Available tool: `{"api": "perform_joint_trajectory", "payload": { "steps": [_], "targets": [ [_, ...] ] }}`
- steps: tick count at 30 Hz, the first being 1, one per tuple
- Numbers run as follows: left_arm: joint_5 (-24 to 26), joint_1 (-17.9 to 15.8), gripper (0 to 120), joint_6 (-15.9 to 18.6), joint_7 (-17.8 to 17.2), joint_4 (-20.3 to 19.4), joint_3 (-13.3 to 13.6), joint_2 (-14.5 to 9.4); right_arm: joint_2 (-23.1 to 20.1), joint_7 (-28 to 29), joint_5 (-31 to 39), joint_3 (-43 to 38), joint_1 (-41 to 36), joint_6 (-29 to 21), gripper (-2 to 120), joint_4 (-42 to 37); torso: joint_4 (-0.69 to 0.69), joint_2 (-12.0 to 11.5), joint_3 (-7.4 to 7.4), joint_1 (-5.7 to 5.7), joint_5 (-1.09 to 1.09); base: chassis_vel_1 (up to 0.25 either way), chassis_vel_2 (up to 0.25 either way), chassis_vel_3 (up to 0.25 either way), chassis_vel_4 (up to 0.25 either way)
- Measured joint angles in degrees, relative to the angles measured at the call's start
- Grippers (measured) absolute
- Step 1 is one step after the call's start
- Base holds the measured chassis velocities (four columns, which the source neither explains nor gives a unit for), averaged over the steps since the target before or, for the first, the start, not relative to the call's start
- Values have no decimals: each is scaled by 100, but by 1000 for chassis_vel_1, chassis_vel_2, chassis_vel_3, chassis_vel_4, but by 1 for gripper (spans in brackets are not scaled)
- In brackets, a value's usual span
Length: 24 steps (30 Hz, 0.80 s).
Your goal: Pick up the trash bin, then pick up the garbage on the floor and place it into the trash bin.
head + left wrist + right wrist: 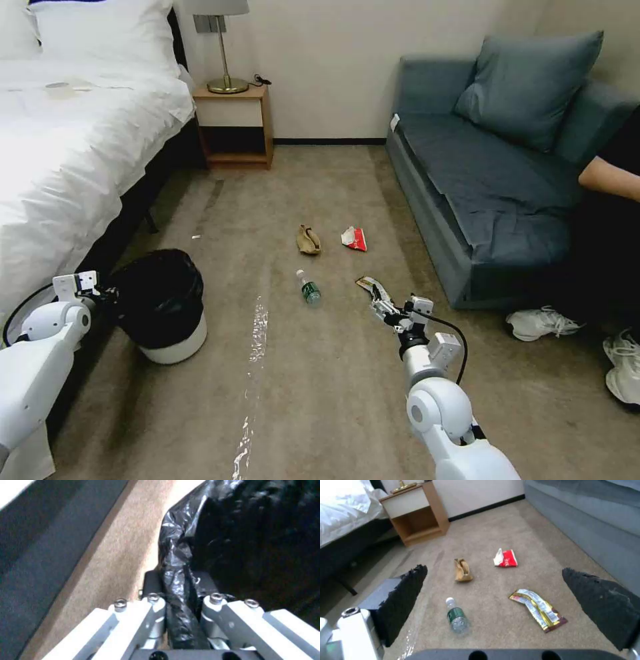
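The trash bin (175, 337), white with a black bag over its rim, stands on the floor (320, 373) beside the bed. My left gripper (100, 292) is shut on the bag-covered rim (178, 565) at the bin's left side. Ahead lie the garbage pieces: a clear bottle (309, 288) (456, 616), a brown paper bag (308, 240) (463, 570), a red-and-white packet (355, 238) (505, 558) and a dark-and-gold snack wrapper (364, 283) (538, 610). My right gripper (379, 301) (503, 605) hovers open high above the floor, well short of the wrapper, holding nothing.
A white bed (73, 153) runs along the left, with a wooden nightstand (235, 123) at the back. A blue sofa (493, 180) lines the right, where a person sits; white sneakers (540, 323) lie by it. A shiny streak (257, 340) marks the carpet.
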<state>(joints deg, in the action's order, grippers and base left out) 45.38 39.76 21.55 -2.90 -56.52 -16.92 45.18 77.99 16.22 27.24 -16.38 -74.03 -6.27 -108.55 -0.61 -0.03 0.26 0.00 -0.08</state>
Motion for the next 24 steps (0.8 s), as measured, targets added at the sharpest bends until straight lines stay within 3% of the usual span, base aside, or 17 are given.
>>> {"api": "perform_joint_trajectory", "payload": {
  "steps": [14, 24],
  "targets": [
    [-100, 1, 6, -315, 163, -279, 111, -28, -28, -11, -16, -124, -199, 30, 100, -86, 0, 0, 0, 0, 1, 0, 0, 0, 0],
    [21, -29, 5, -347, -15, -1139, 315, -449, -150, -68, 180, -255, -248, -114, 100, -219, 1, 0, 0, 0, 4, 0, 0, 0, 0]
  ]
}}
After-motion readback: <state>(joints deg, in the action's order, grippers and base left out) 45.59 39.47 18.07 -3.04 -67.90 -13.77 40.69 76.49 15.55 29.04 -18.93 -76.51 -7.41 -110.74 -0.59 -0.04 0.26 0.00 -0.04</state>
